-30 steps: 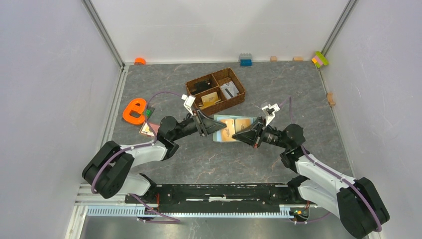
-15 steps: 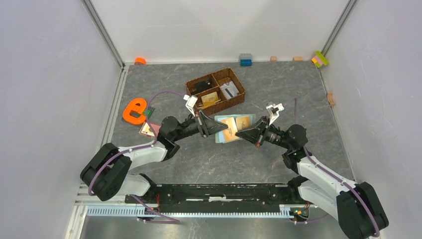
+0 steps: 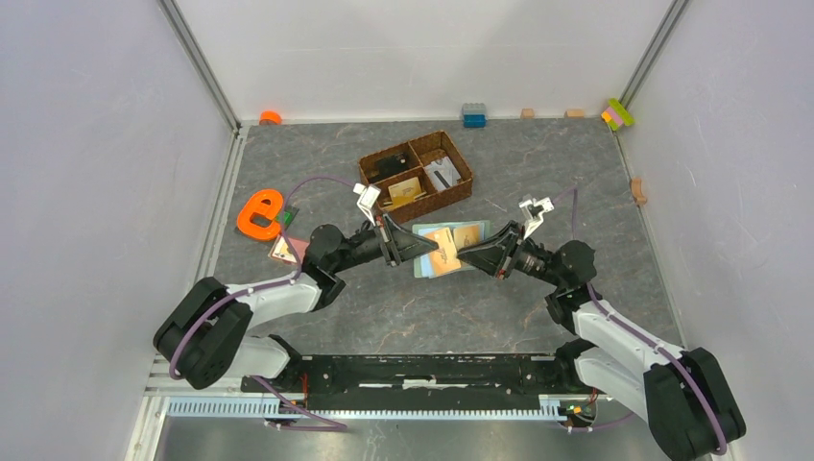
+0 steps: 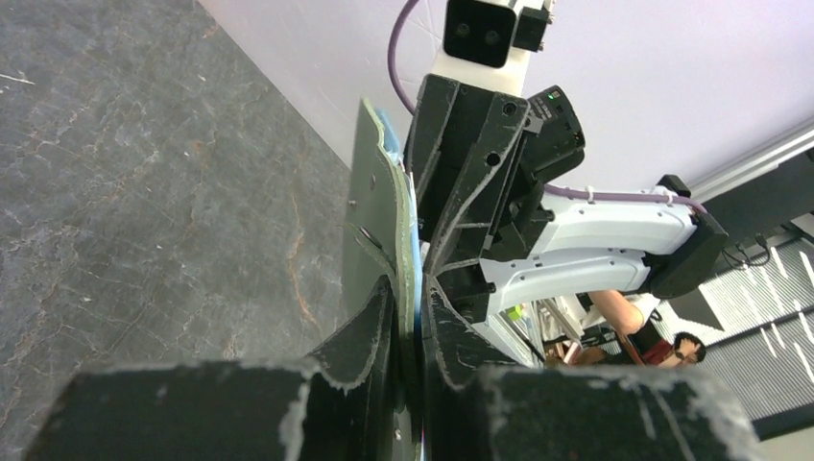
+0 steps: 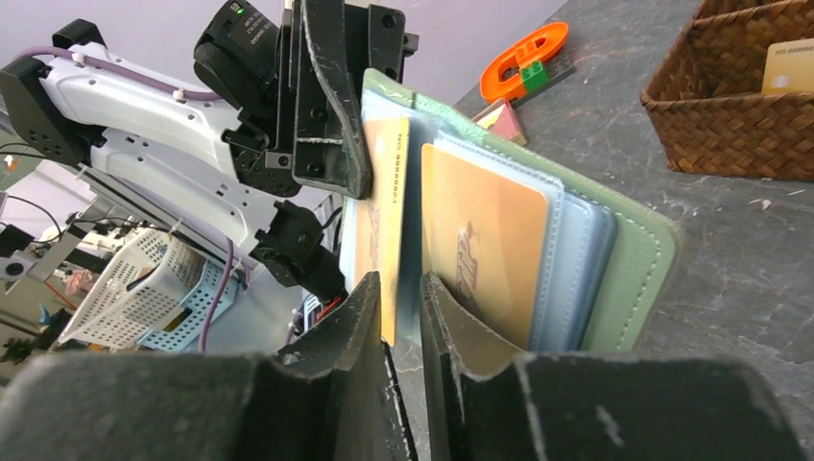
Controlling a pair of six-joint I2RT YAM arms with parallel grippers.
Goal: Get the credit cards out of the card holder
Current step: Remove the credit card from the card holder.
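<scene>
The left gripper (image 4: pixel 411 298) is clamped on the card holder (image 4: pixel 379 211), one finger on its sage-green outside and the other on the pale blue inside; the right gripper (image 5: pixel 401 288) has its jaws slightly apart, with the lower edge of a tan-orange credit card (image 5: pixel 389 192) standing in the narrow gap between them and a sliver of space showing on one side; a second tan card (image 5: pixel 480 230) sits in the clear slot just beside it, further from that gap; the holder lies spread open between the two grippers, which meet it from opposite sides, the left gripper's finger pressed over the first card; whether it touches the table (image 3: pixel 384 307) I cannot tell; it lies just on the near side of the brown wicker basket (image 3: pixel 459 178), toward the arm bases; one compartment of the basket holds a yellowish card (image 3: pixel 405 189); the orange letter e (image 3: pixel 257 213) lies well to the left of the basket.
</scene>
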